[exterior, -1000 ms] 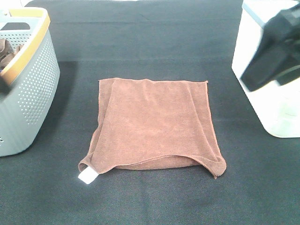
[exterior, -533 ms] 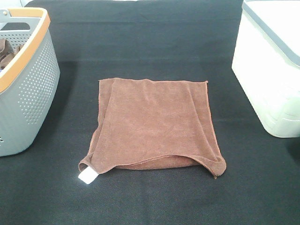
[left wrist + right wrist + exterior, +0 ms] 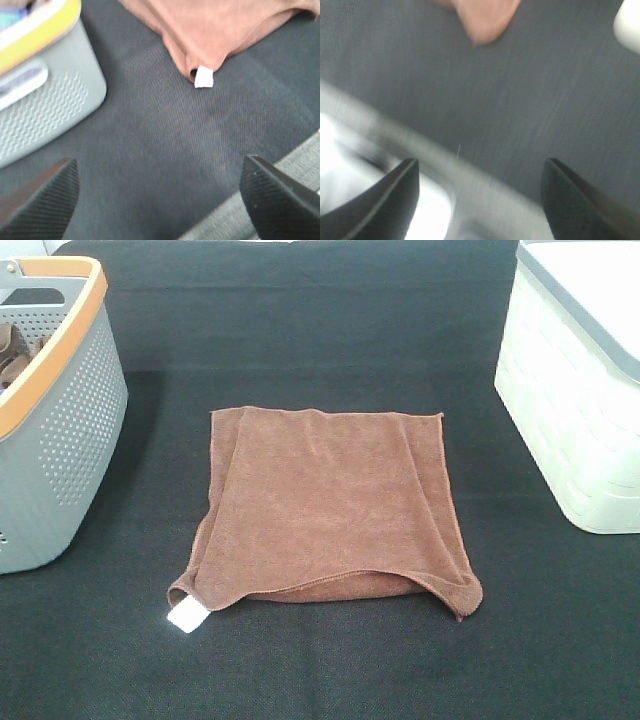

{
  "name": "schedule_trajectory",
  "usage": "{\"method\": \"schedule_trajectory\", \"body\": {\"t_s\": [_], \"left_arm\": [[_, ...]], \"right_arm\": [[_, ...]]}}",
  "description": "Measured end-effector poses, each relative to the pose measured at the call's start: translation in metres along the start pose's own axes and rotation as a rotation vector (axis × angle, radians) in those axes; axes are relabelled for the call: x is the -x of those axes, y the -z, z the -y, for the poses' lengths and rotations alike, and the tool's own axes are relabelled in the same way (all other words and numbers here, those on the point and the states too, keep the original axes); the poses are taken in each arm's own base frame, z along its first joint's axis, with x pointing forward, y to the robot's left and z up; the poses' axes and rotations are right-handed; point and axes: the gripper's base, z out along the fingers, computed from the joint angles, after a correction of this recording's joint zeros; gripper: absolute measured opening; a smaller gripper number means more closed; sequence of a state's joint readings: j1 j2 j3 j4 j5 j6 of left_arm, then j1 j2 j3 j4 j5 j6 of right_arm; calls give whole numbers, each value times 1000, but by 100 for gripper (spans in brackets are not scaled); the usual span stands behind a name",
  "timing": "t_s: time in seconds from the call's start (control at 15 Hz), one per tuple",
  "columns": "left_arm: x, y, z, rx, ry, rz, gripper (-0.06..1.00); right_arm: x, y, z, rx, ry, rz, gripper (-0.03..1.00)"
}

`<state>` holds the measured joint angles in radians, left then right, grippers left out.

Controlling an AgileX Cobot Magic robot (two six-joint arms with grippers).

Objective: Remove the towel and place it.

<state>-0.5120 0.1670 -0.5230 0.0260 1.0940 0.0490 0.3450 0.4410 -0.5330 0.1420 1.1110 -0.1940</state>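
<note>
Towel [image 3: 330, 505] flat (folded) on cloth [image 3: 330, 330].

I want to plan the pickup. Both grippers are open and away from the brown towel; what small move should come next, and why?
Probably bring the left gripper toward the towel corner with the white tag. That corner lies nearest it in the left wrist view, slightly lifted off the black cloth, and nothing is held yet.
</note>
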Motion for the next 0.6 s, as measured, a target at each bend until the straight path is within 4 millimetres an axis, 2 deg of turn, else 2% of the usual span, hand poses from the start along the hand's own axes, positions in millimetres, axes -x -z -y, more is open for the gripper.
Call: {"method": "schedule_trajectory", "body": {"t_s": [0.13,0.27,0.6], "left_arm": [[-2,-5,2,-23,-34,2,83],[-2,-5,2,-23,-45,8,83],[-1,-5,4,-38,-48,12,83]], "right_arm": [[-13,9,-3,-26,16,146,66],[-20,16,-5,-37,24,215,66],[-23,18,-5,-40,28,240,66]]}}
